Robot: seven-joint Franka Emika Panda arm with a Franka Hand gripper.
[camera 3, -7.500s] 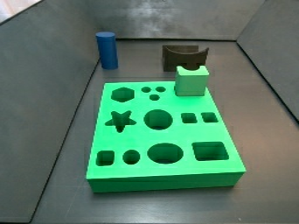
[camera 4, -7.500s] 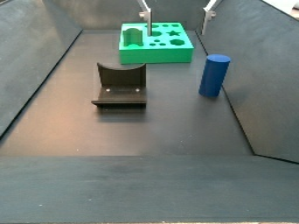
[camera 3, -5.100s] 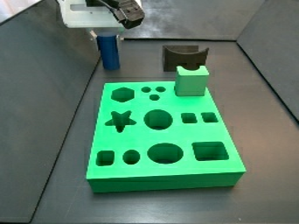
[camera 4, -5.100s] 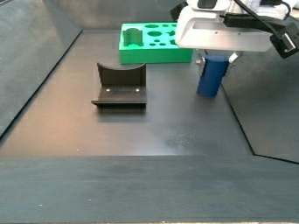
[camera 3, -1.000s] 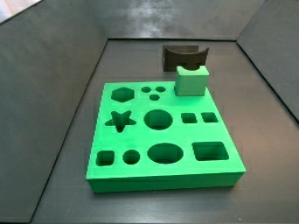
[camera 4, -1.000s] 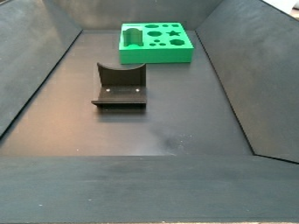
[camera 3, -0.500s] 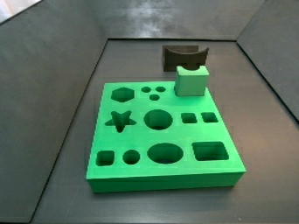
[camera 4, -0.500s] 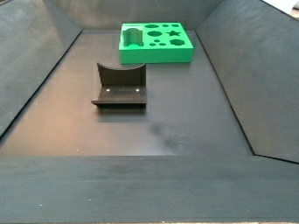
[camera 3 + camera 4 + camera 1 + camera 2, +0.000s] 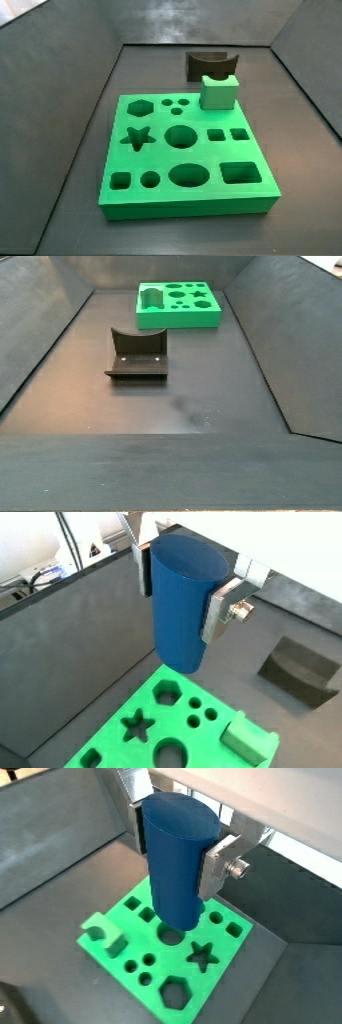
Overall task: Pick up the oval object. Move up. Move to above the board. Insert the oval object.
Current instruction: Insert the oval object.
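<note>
In both wrist views my gripper (image 9: 183, 587) (image 9: 179, 846) is shut on the oval object (image 9: 179, 607) (image 9: 174, 863), a tall plain blue peg held upright between the silver fingers (image 9: 221, 610). It hangs well above the board (image 9: 114, 750) (image 9: 234, 958), a bright green slab with cut-out holes. In a wrist view the peg's lower end overlaps the board's round holes. Both side views show the board (image 9: 134, 202) (image 9: 182, 321) on the dark floor, but neither gripper nor peg is in those views.
A light green cube-like block (image 9: 221, 92) (image 9: 250, 737) stands on the board's far edge. A dark brown arch-shaped block (image 9: 211, 64) (image 9: 136, 354) (image 9: 301, 668) lies on the floor beyond the board. Grey walls (image 9: 60, 110) enclose the floor on all sides.
The blue peg stood on the floor by the wall, then the gripper came down over it. In the last second both side views show no peg or gripper, but the gripper is moving.
</note>
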